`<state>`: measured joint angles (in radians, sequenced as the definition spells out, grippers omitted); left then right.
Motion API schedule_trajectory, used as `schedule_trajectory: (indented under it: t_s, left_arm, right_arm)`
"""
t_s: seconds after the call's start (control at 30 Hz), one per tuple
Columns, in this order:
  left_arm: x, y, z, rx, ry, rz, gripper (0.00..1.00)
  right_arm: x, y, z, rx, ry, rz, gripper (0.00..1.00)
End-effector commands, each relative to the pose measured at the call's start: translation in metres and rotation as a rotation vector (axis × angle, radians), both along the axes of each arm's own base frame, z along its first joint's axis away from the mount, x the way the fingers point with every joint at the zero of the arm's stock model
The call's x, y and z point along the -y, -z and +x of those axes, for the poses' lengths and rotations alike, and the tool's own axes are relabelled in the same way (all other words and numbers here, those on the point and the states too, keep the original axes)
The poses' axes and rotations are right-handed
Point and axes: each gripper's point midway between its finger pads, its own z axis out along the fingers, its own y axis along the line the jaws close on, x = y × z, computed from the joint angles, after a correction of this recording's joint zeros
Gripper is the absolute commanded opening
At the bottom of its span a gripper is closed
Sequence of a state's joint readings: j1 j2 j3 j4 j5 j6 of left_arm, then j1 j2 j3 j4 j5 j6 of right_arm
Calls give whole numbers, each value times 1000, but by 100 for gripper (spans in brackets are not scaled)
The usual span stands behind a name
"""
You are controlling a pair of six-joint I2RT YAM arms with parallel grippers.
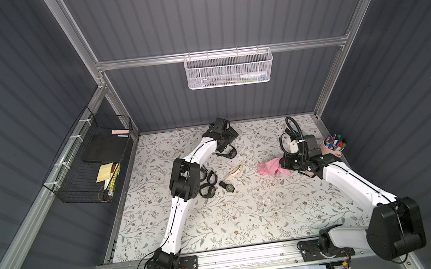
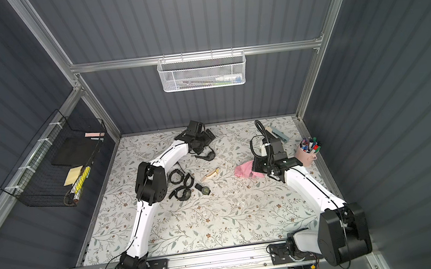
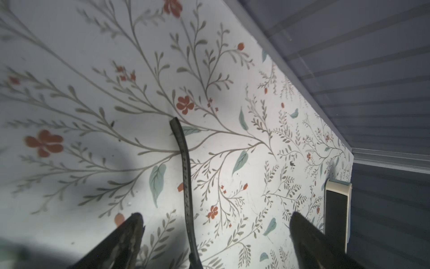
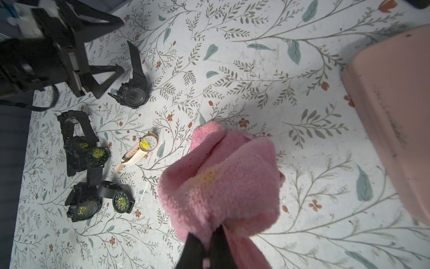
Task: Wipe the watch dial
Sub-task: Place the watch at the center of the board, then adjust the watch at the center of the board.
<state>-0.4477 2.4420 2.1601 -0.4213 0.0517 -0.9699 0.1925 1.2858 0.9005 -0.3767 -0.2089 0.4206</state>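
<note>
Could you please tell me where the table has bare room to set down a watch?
The widest bare stretch of the table is its near half, between the black watch cluster and the front rail. A smaller patch lies at the back, between the left gripper and the right arm. The middle is crowded: that cluster, beige-strap watch, pink cloth.

White arm links (image 1: 175, 221), black joints (image 1: 185, 180), looped black cable (image 1: 299, 131); left pincer (image 3: 216, 216) dark, tips (image 3: 137, 223) perhaps scuffed.

White mesh basket (image 1: 228, 68) at rear, black wire basket (image 1: 77, 182) — yellow notepad (image 1: 103, 172) inside, pink cup (image 1: 331, 153) of markers (image 1: 335, 140)
</note>
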Motion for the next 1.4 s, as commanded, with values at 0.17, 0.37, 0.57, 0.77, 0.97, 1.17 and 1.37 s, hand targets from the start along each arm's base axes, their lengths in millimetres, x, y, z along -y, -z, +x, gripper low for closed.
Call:
schedule_trajectory:
  t_s: [0.17, 0.37, 0.57, 0.77, 0.97, 1.17, 1.37]
  left_arm:
    - [-51, -87, -45, 144, 101, 256, 100]
    - [-90, -92, -82, 123, 166, 427, 99]
    - [-150, -52, -116, -31, 149, 519, 96]
    - [-189, -31, -136, -92, 96, 471, 89]
    - [-223, -10, -140, -168, 88, 576, 85]
    - [-237, 13, -153, -243, 18, 465, 81]
    - [-215, -1, -141, -239, -140, 202, 86]
  right_arm:
    - [-2, -4, -2, -50, -35, -21, 2]
    - [-14, 0, -5, -89, -77, -22, 3]
    - [-35, 3, -7, -100, -145, -32, 3]
    - [-51, 8, -3, -108, -188, -20, 3]
    - [-56, 17, -1, -126, -213, -16, 4]
    - [-60, 28, 3, -154, -242, -20, 4]
    - [-69, 35, 6, -195, -283, 3, 5]
